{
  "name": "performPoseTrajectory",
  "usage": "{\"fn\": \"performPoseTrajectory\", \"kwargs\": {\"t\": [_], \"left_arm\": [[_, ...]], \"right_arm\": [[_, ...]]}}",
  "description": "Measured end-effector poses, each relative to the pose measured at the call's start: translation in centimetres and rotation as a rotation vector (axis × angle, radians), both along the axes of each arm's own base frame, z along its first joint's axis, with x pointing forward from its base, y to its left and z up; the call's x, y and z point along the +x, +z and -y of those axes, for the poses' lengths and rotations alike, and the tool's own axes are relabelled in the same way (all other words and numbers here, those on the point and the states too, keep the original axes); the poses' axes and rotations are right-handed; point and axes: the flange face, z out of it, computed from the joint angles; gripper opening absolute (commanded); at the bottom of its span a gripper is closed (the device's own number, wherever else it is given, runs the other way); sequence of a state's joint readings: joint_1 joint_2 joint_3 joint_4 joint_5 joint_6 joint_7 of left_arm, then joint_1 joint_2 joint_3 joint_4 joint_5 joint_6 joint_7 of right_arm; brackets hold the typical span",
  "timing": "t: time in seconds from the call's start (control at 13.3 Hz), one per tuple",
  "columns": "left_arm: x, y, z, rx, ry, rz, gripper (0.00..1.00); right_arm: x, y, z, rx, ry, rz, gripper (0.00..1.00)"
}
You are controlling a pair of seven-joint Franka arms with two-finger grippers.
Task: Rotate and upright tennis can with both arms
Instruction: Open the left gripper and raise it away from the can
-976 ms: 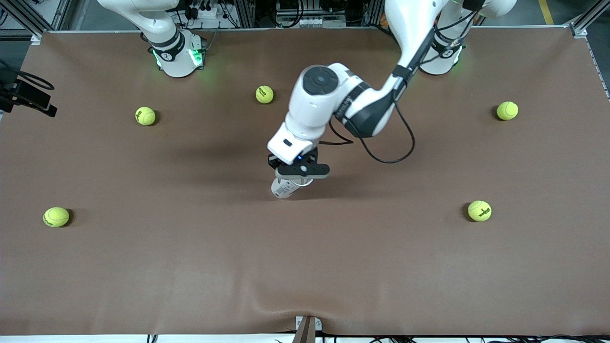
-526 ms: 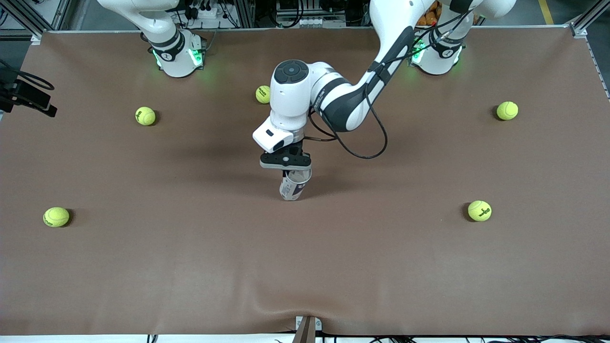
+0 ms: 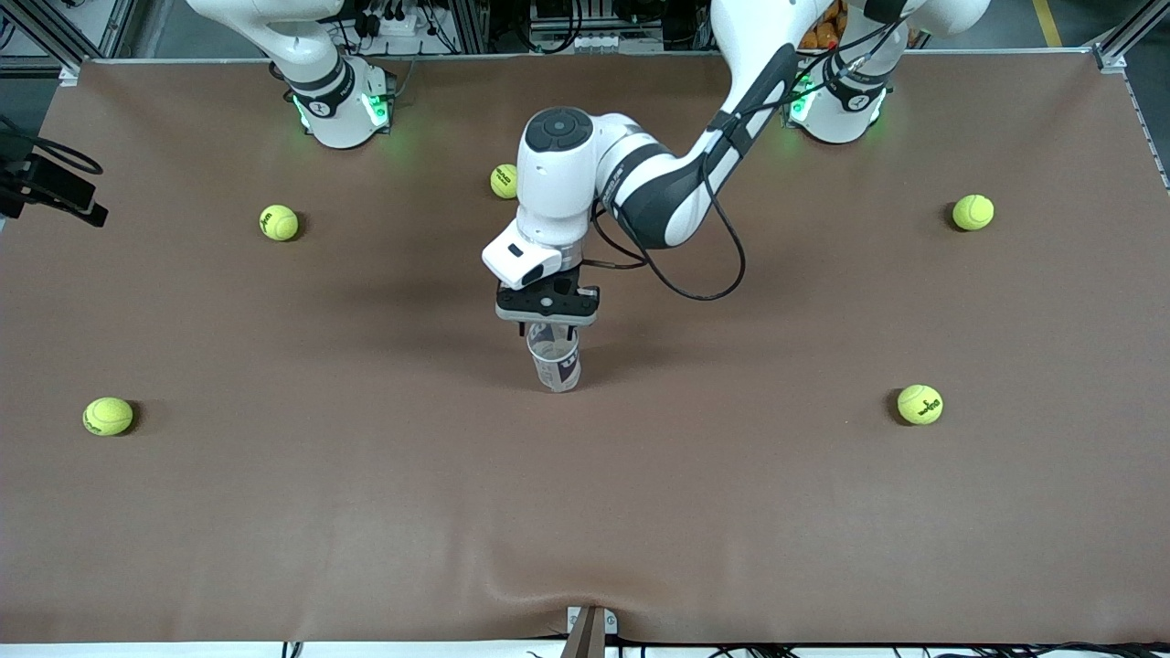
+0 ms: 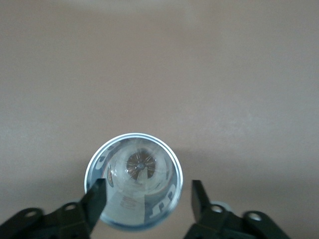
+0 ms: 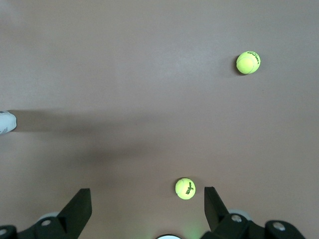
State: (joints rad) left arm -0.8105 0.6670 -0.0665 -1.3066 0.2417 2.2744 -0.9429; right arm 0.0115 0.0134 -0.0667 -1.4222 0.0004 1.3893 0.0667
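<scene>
Tennis can (image 3: 555,360) now upright; left gripper (image 4: 145,199) released.

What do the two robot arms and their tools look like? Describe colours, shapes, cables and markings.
Both arms are glossy white with rounded joints and black bands. The left arm carries a looping black cable. Bases glow green. The left tool and right tool are black, with two fingers.

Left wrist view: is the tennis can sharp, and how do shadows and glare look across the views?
Left wrist view: the tennis can is soft, its rim glinting, with the left gripper dark at the frame's edge. Front view: lighting is even; a soft shadow spreads on the table under the left arm. Right wrist view: a long shadow band crosses the table, and the tennis balls stay crisp.
</scene>
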Motion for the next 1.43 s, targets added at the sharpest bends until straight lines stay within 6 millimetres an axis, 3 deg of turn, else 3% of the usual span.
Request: {"fn": "performPoseTrajectory", "kwargs": {"t": [0.23, 0.53, 0.75, 0.9, 1.13, 1.43], "left_arm": [[1.0, 4.8, -1.6, -0.03, 0.028, 0.038, 1.0], [5.1, 12.7, -8.1, -0.073, 0.138, 0.091, 1.0], [8.1, 18.6, -16.3, -0.096, 0.268, 0.058, 1.0], [9.5, 21.2, -21.8, -0.067, 0.303, 0.026, 1.0], [10.8, 23.7, -30.3, -0.007, 0.344, -0.043, 1.0], [10.5, 25.0, -40.7, 0.136, 0.26, -0.18, 1.0]], "right_arm": [[0.0, 0.0, 0.0, 0.0, 0.0, 0.001, 1.0], [0.0, 0.0, 0.0, 0.0, 0.0, 0.003, 1.0], [0.0, 0.1, 0.1, 0.0, -0.001, 0.005, 1.0], [0.0, 0.1, 0.1, 0.0, -0.001, 0.005, 1.0], [0.0, 0.1, 0.1, 0.0, -0.001, 0.006, 1.0], [0.0, 0.1, 0.1, 0.0, -0.001, 0.007, 1.0]]}}
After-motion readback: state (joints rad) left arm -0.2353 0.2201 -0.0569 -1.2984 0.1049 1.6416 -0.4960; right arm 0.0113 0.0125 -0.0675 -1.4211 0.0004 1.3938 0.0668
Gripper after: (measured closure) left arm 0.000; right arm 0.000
